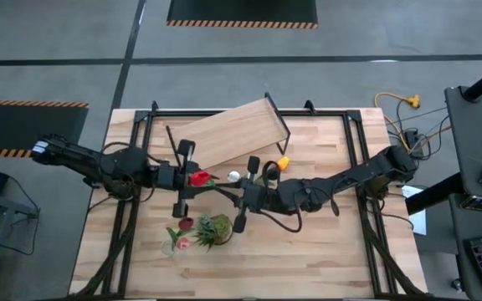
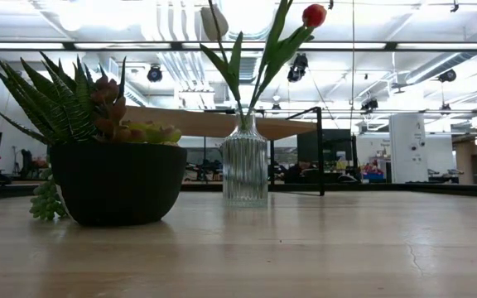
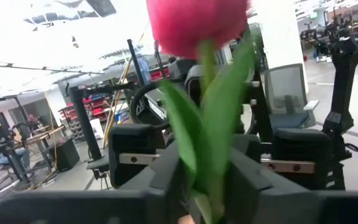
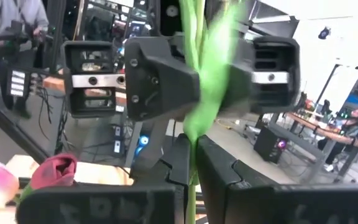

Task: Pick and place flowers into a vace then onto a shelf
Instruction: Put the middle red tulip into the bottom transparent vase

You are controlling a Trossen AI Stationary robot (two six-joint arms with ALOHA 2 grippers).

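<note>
Red flower [image 3: 194,25] clamped in right hand.

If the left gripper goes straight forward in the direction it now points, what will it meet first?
Most likely the right gripper. The left gripper, closing on a red tulip, points across the table at it, and the left wrist view shows its housing just behind the stem. Exact depth is unclear.

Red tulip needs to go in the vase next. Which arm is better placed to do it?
Left, probably. The left gripper is already closing on the red tulip's stalk, while the right gripper is shut on the same stem, seemingly handing it over.
</note>
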